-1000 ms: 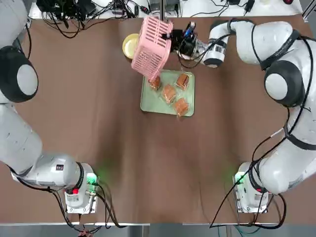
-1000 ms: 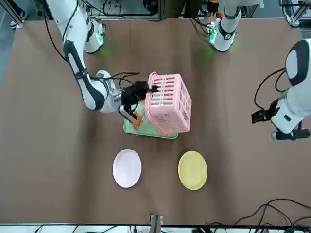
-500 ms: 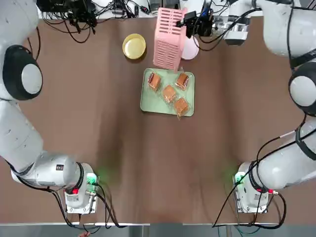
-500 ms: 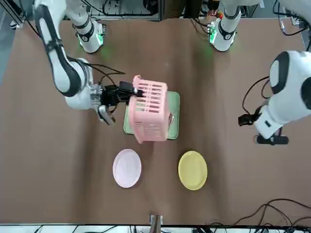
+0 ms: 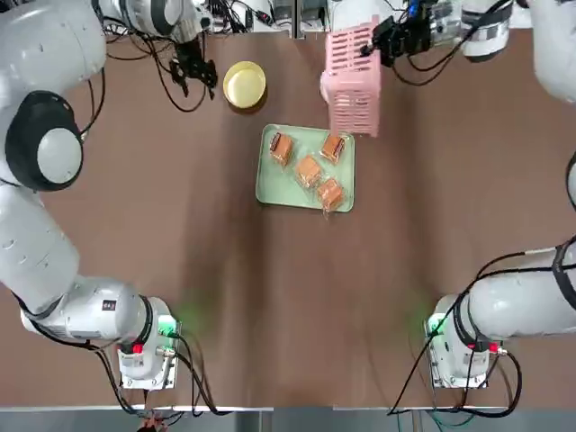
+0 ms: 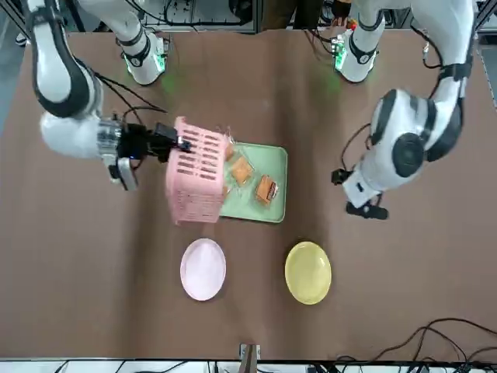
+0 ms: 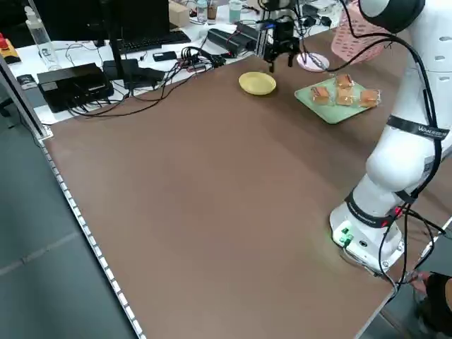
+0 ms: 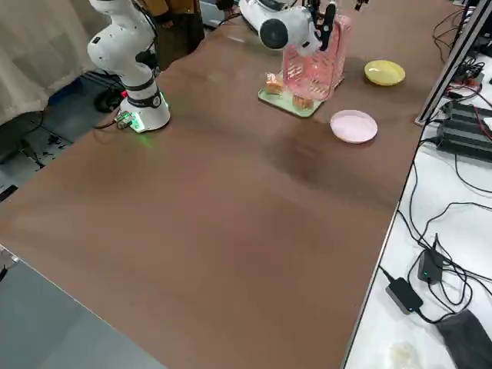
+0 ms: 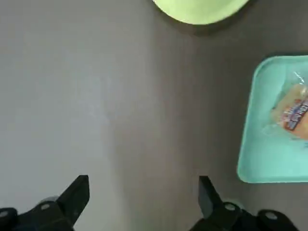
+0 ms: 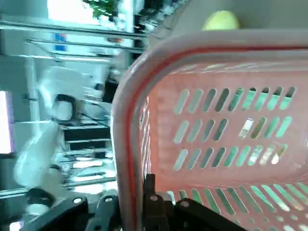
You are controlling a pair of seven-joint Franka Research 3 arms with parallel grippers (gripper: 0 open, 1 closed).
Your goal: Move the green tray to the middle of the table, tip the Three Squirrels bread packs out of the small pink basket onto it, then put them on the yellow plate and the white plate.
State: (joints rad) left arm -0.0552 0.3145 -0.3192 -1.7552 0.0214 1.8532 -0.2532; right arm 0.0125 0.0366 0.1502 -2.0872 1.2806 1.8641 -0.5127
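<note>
Right end effector [image 5: 376, 42] clamps small pink basket [image 5: 352, 79] rim, aloft.

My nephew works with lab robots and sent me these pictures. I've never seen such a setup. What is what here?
Two white robot arms stand at a brown table, each ending in a two-finger gripper. The pictures show one moment from above, from across the table, from both sides, and from a small camera on each wrist. The right gripper is shut on the rim of the small pink basket, held in the air. Four Three Squirrels bread packs lie on the green tray. Beyond it sit the yellow plate and the white plate, both empty. The left gripper is open beside the yellow plate.
</note>
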